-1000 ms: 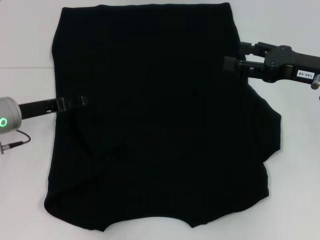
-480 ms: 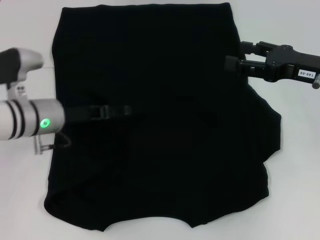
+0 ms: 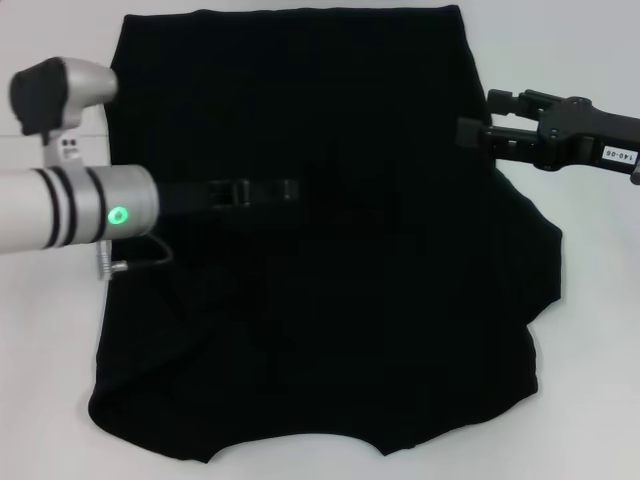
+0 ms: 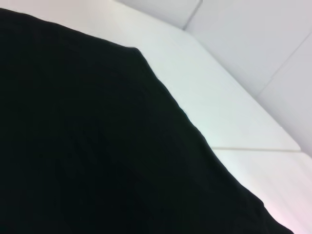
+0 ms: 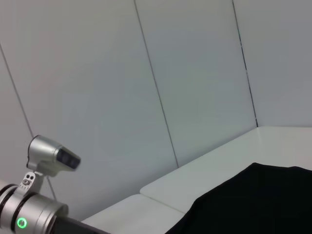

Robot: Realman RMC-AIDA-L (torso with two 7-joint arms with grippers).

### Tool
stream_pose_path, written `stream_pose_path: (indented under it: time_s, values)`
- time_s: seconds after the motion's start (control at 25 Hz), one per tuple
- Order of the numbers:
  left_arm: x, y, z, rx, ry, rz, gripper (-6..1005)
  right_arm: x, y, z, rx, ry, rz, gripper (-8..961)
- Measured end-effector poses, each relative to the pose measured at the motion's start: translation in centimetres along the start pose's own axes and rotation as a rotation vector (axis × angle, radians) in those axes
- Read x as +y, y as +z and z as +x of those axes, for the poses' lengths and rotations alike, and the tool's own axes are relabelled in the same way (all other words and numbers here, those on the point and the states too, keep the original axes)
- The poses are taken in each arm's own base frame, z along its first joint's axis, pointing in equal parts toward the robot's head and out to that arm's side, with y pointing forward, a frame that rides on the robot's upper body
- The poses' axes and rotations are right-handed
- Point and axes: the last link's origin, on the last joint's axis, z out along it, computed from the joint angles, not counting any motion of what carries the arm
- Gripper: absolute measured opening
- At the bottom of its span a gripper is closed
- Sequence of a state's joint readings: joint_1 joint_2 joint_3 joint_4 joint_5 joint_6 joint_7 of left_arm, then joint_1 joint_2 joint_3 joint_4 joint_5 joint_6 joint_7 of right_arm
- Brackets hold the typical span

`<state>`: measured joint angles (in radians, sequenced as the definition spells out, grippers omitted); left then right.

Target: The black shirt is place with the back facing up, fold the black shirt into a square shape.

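- The left gripper point(image 3: 290, 190) reaches in from the robot's left, well over the middle of the black shirt point(image 3: 330, 300); its jaws are black against black cloth and I cannot tell whether they are apart, closed, or pinching fabric.
- The right gripper point(image 3: 468, 132) sits at the shirt's right edge, in the far half of the garment; its jaws point toward the cloth and appear to stand apart with a gap between two dark prongs, though the view is poor enough that this is only probable.
- Nearest the robot, the shirt's edge is uneven, with a curved dip cut into it and rounded corners on either side.
- The black shirt lies spread on the white worktop point(image 3: 590, 330), covering most of the middle of the head view.
- On the right side, the cloth bulges outward into a lobe, just nearer than the right gripper.
- On the left side, the silver forearm point(image 3: 70, 205) with a green light crosses the shirt's edge.
- Farther off, the shirt narrows to a straighter edge with squarer corners.
- The left wrist view shows only dark fabric point(image 4: 87, 146) meeting the pale worktop point(image 4: 234, 112) along a slanting edge.
- The right wrist view shows a far corner of the shirt point(image 5: 253, 204), with pale wall panels point(image 5: 195, 83) beyond.
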<state>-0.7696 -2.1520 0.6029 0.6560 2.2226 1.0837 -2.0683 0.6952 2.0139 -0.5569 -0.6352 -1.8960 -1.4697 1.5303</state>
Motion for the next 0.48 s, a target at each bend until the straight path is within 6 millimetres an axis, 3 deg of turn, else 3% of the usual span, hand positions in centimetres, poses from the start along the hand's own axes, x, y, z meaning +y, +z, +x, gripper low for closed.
stream_pose_path:
  time_s: [0.48]
  values:
    - [-4.4, -3.4, -1.1, 0.079, -0.044, 0.175, 832, 0.0, 0.1, -0.1, -0.001, 0.004, 0.001, 759]
